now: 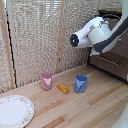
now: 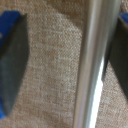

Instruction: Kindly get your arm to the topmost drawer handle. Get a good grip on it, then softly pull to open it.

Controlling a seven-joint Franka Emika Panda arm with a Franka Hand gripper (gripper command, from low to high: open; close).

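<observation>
In the exterior view the white arm (image 1: 98,32) reaches to the dark brown dresser (image 1: 118,54) at the right. The arm's own bulk hides the gripper and the topmost drawer handle there. In the wrist view the gripper (image 2: 65,65) is open, and its blue-edged dark fingers (image 2: 12,65) stand on either side of the silver bar of the topmost drawer handle (image 2: 95,65). The bar runs lengthwise between the jaws, close to one finger and well apart from the other. A beige woven-looking surface lies behind it.
On the wooden table stand a pink cup (image 1: 46,80), a blue cup (image 1: 81,83) and a small yellow block (image 1: 63,88) between them. A patterned white plate (image 1: 14,111) lies at the front left. A woven screen (image 1: 35,40) stands behind.
</observation>
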